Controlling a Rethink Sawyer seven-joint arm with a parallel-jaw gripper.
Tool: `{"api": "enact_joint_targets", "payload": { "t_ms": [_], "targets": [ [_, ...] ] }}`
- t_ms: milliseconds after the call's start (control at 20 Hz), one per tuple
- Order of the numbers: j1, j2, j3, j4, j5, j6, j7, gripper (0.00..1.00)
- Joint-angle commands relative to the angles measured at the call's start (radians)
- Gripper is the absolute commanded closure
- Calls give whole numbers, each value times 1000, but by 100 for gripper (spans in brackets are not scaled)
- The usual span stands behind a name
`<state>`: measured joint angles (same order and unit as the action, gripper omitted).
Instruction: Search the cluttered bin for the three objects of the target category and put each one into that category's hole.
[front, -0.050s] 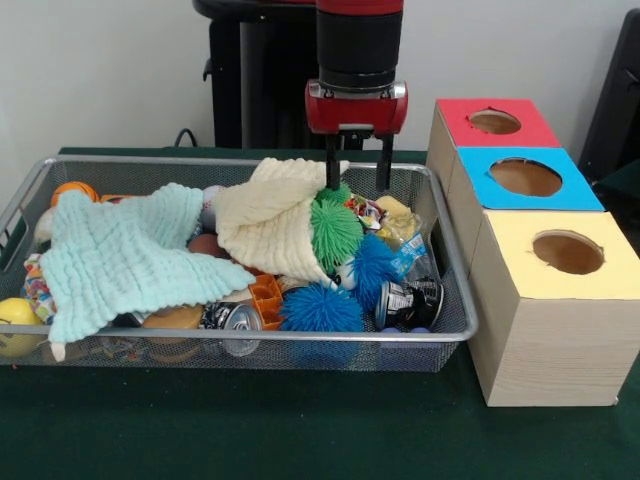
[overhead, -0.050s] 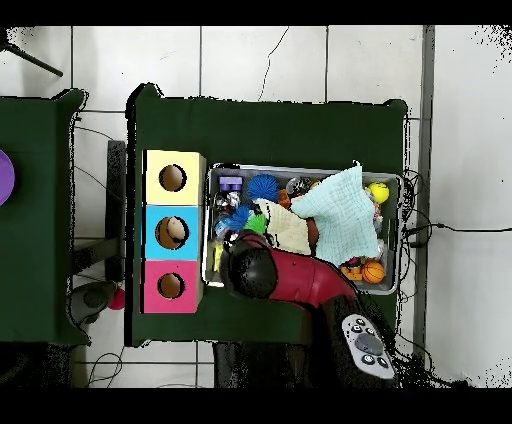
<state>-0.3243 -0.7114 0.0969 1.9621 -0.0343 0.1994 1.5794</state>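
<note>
The end effector (front, -0.050s: 356, 172), fingers spread apart, hangs over the wire bin (front, -0.050s: 30, 195) with the green spiky ball (front, -0.050s: 335, 229) directly beneath one finger.

The desk (front, -0.050s: 300, 430) is covered with a dark green cloth. Two things are carried directly on it. A wire mesh bin (front, -0.050s: 455, 300) is set across its middle and is filled with clutter. Just beside the bin, a row of three wooden boxes is placed, each with a round hole in its top: a red-topped box (front, -0.050s: 497, 120), a blue-topped box (front, -0.050s: 525, 178) and a yellow-topped box (front, -0.050s: 560, 270). In the overhead view, a second green-covered surface (overhead, -0.050s: 35, 220) is seen apart from the desk.
</note>
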Motion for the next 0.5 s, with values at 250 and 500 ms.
{"api": "enact_joint_targets", "payload": {
  "t_ms": [250, 500],
  "targets": [
    [-66, 108, 182, 55, 51, -160, 241, 0],
    [-76, 113, 213, 68, 73, -180, 262, 0]
  ]
}}
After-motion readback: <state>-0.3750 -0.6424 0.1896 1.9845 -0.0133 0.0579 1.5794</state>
